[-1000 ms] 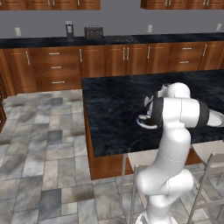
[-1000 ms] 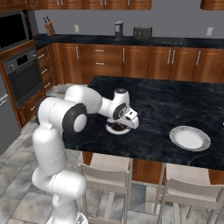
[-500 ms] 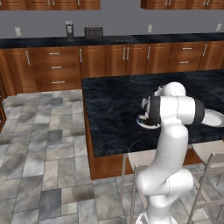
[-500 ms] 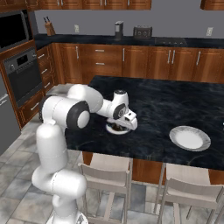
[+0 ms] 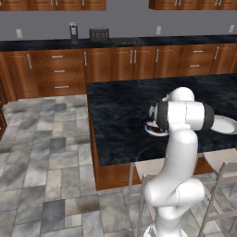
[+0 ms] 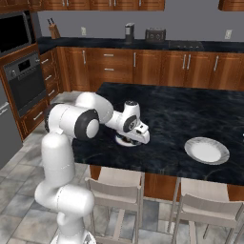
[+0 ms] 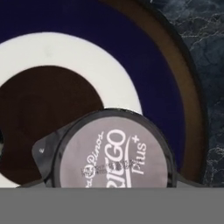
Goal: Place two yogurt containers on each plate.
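The white arm bends low over the dark, marbled stone counter [image 6: 190,114] of the kitchen island, with its end effector [image 6: 135,139] down at the dark-rimmed plate [image 6: 125,141]. From the left base view the same plate [image 5: 152,130] peeks out just beside the arm's bulky dark joint, its inner ring pale against the glossy black counter surface.

In the hand view the plate [image 7: 131,52] appears as flat concentric rings: a brown outer rim, a deep navy band, a white ring and a dark brown centre. A round yogurt tub [image 7: 114,151] sits on it, overlapping the white ring and the navy band. The tub has a dark plastic rim, a smooth grey foil lid printed with white lettering, and a small dark pull tab jutting out at one side. It lies right at the lower edge of that view, close under the hand, and the fingertips themselves cannot be made out, so it is not possible to tell whether the end effector is apart, together or clamped on the tub.

Well apart on the same counter, toward the arm's right, lies the second plate [image 6: 207,150], plain pale grey-white, round and shallow. Wooden cabinets [image 6: 143,66] with metal handles line the back wall, and pale chairs [image 6: 119,195] stand at the island's near edge.
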You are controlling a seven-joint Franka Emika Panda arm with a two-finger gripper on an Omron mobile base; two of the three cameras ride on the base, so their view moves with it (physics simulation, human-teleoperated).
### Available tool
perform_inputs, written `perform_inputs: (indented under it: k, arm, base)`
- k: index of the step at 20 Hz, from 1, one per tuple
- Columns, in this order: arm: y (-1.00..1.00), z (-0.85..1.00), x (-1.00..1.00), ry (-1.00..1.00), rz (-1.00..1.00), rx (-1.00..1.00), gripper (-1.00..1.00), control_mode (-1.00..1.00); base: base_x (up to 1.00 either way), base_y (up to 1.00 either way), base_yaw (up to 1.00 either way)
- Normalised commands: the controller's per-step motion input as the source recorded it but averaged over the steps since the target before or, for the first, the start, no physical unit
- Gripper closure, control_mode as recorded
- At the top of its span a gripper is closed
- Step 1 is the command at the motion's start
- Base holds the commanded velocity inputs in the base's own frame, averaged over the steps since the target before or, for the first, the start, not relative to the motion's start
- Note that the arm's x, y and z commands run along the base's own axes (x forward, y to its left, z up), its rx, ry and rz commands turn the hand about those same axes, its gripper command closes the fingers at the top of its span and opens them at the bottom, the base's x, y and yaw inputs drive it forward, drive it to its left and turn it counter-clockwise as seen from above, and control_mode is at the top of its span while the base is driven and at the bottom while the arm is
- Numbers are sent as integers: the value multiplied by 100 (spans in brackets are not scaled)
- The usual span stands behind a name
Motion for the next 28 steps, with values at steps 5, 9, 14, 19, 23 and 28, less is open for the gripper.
perform_inputs:
  k: [5, 9, 14, 19, 23, 28]
  arm:
    - [0, 0, 0, 0, 1, 0, -100, -100]
    - [1, 6, 6, 0, 0, 0, -100, -100]
    - [6, 51, 1, 0, 0, 0, -100, -100]
    - [23, 82, -47, 0, 0, -1, -100, -100]
    - [69, 71, -88, 0, 0, 0, -100, -100]
    - [81, 58, -92, 0, 2, 0, -100, -100]
  base:
    - [0, 0, 0]
    - [0, 0, 0]
    - [0, 0, 0]
    - [0, 0, 0]
    - [0, 0, 0]
    - [0, 0, 0]
